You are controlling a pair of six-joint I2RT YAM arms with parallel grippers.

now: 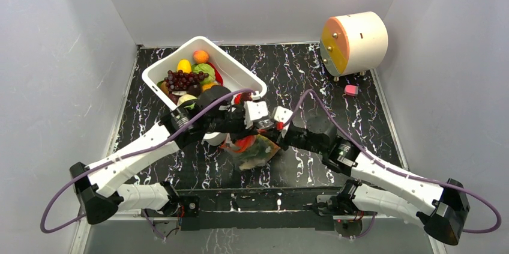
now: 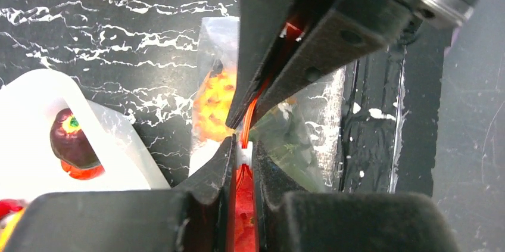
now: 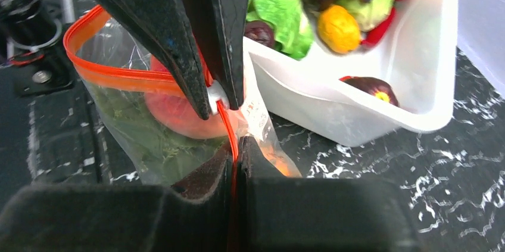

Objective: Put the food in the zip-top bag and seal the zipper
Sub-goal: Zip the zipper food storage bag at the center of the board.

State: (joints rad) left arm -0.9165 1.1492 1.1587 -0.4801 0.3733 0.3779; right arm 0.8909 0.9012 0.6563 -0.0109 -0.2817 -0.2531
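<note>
The clear zip-top bag (image 1: 255, 152) hangs between both grippers near the table's middle. It holds a red-orange food (image 3: 175, 115), greens (image 3: 143, 142) and an orange piece (image 2: 213, 100). My left gripper (image 2: 244, 146) is shut on the white slider (image 2: 245, 155) of the red zipper (image 3: 128, 78). My right gripper (image 3: 234, 148) is shut on the zipper strip just beside it, with the fingertips of the two grippers almost touching (image 1: 268, 123). In the right wrist view the zipper beyond the slider curves in an open loop (image 3: 74, 28). More food (image 1: 191, 75) lies in the white tub.
The white tub (image 1: 243, 74) stands just behind the grippers, with grapes, greens, a yellow piece and a dark red fruit (image 2: 71, 139). A white cylinder with an orange-yellow face (image 1: 354, 42) and a small pink object (image 1: 351, 90) stand at the back right.
</note>
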